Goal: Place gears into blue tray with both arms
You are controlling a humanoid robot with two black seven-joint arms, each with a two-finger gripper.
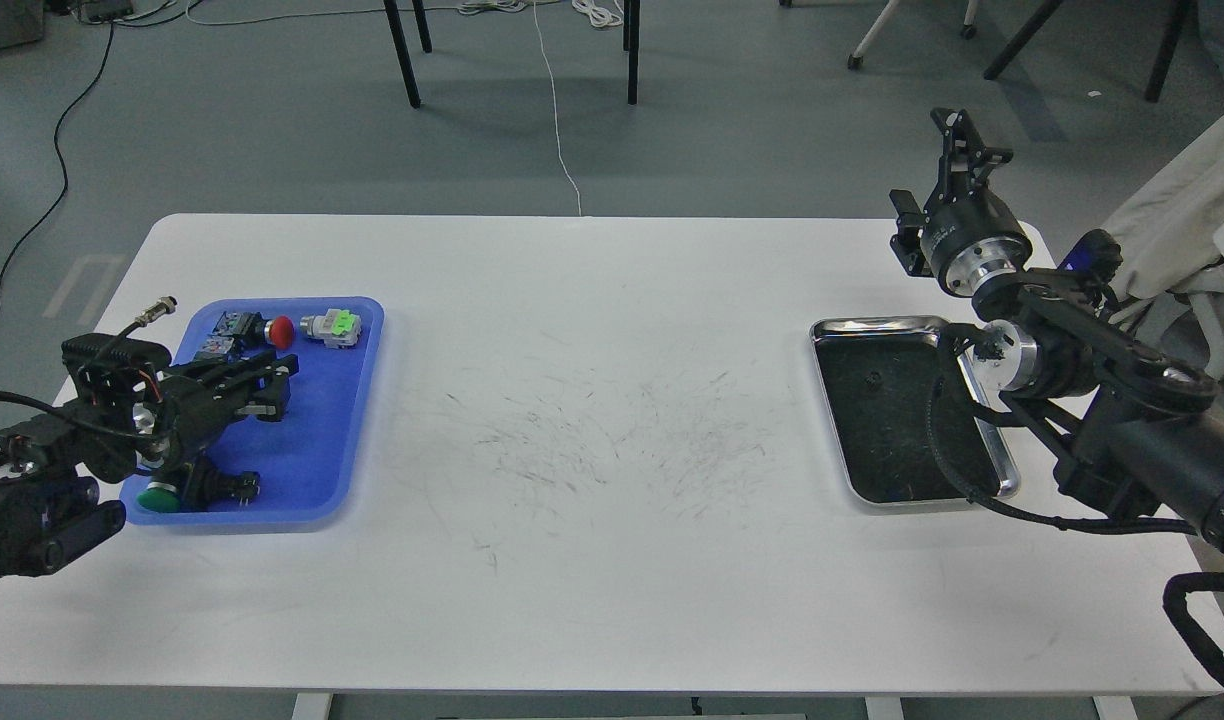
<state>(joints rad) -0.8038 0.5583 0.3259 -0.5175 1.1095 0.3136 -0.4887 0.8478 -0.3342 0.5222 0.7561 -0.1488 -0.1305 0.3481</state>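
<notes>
The blue tray [324,432] lies at the table's left end. My left gripper [278,386] hovers low over the tray's middle, pointing right, its two fingers apart with nothing visible between them. No gears are clearly visible. A tiny dark speck [875,378] sits on the steel tray's dark bottom, and I cannot tell whether it is a gear. My right gripper [964,128] is raised high beyond the table's far right corner, pointing up and away. It is seen from behind, so its fingers cannot be told apart.
Inside the blue tray lie a red-capped switch [278,331], a green-and-white switch [334,325] and a green-capped switch [162,495]. The steel tray [832,326] sits at the right, partly behind my right arm. Scuff marks cover the table's middle [612,440].
</notes>
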